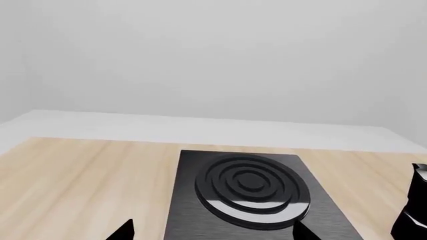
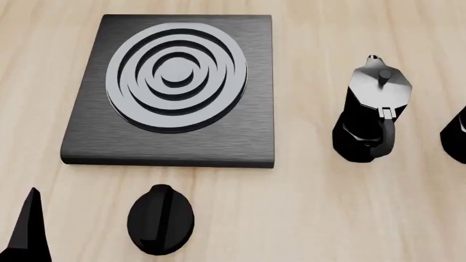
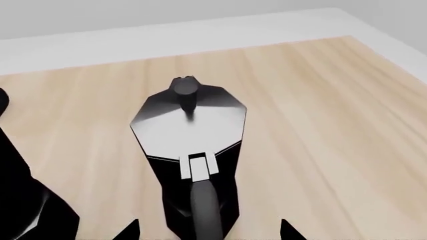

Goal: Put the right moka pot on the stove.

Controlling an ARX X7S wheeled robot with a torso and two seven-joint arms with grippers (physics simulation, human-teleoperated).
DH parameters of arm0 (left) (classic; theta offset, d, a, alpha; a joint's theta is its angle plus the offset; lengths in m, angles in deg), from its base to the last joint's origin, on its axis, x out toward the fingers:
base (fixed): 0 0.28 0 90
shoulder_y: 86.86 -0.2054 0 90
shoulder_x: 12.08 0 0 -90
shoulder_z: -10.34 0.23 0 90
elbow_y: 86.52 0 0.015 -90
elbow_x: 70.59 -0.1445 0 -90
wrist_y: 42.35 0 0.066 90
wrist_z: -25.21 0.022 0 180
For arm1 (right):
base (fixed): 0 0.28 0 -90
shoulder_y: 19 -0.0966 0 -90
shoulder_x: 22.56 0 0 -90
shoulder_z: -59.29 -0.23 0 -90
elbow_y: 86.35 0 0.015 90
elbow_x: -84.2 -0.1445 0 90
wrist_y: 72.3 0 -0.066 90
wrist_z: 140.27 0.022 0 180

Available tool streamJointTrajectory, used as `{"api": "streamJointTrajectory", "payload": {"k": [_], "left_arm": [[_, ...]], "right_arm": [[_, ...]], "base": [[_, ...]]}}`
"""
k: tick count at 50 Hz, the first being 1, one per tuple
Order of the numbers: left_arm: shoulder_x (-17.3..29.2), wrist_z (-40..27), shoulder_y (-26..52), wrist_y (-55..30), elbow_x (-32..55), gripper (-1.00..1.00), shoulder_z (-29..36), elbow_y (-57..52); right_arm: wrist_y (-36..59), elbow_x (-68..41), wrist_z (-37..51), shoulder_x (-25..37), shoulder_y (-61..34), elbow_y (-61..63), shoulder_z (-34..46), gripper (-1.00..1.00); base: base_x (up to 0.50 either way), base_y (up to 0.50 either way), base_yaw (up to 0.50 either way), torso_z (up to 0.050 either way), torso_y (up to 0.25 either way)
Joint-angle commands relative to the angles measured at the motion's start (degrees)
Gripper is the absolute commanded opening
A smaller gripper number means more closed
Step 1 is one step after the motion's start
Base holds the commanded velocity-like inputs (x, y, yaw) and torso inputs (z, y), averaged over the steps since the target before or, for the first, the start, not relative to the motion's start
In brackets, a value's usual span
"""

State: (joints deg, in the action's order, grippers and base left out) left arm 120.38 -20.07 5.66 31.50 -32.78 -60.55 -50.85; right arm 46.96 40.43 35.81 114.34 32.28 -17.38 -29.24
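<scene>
The stove (image 2: 171, 90) lay flat on the light wooden desk (image 2: 306, 207), its concentric grey-and-black burner rings (image 2: 176, 76) facing up with nothing on them. In front of it, apart from the slab, sat a separate black oval knob (image 2: 161, 219).

In the head view, one moka pot (image 2: 371, 112) stood upright to the right of the stove, well clear of its edge, handle turned toward the robot. Farther right, only a black sliver of the right moka pot (image 2: 456, 136) showed at the frame's edge, so it too stood on the desk, off the stove.

The right wrist view looked down on the right moka pot (image 3: 190, 160), with its silvery-grey lid (image 3: 189, 117), knob and hinge, and its curved black handle (image 3: 203, 205) pointing toward the camera. Two dark tips of the right gripper's fingers (image 3: 128, 231) showed on either side of the handle, spread apart and not touching the pot.

The left wrist view faced the stove (image 1: 247, 195) from low over the desk; the left gripper's fingers (image 1: 122, 230) appeared as two widely separated tips, released and holding nothing.
</scene>
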Motion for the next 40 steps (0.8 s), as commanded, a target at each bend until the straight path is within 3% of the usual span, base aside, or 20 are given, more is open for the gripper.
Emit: {"api": "streamJointTrajectory", "payload": {"k": [1, 8, 9, 28, 40], "left_arm": [[0.1, -0.2, 0.2, 0.0, 0.1, 1.00, 0.2, 0.0], [0.1, -0.3, 0.2, 0.2, -0.1, 1.00, 0.3, -0.1], [0.2, -0.4, 0.3, 0.1, 0.1, 1.00, 0.2, -0.2], [0.4, -0.5, 0.1, 0.5, -0.1, 1.00, 0.6, -0.1], [0.6, -0.7, 0.4, 0.3, 0.2, 1.00, 0.8, 0.0]], "right_arm": [[-0.8, 1.2, -0.9, -0.8, -1.4, -2.6, 1.0, 1.00], [-0.8, 1.8, -0.2, -1.1, -1.9, -2.4, 1.5, 1.00], [-0.8, 1.6, -0.1, -1.1, -1.9, -2.5, 1.3, -1.00], [3.4, -1.2, 2.7, 1.2, -0.3, 5.2, -0.4, -1.00], [8.9, -7.1, 7.6, 5.1, 2.9, 17.4, -5.1, -1.00]], "base": [[0.00, 0.00, 0.00, 0.000, 0.000], [0.00, 0.00, 0.00, 0.000, 0.000], [0.00, 0.00, 0.00, 0.000, 0.000], [0.00, 0.00, 0.00, 0.000, 0.000], [0.00, 0.00, 0.00, 0.000, 0.000]]}}
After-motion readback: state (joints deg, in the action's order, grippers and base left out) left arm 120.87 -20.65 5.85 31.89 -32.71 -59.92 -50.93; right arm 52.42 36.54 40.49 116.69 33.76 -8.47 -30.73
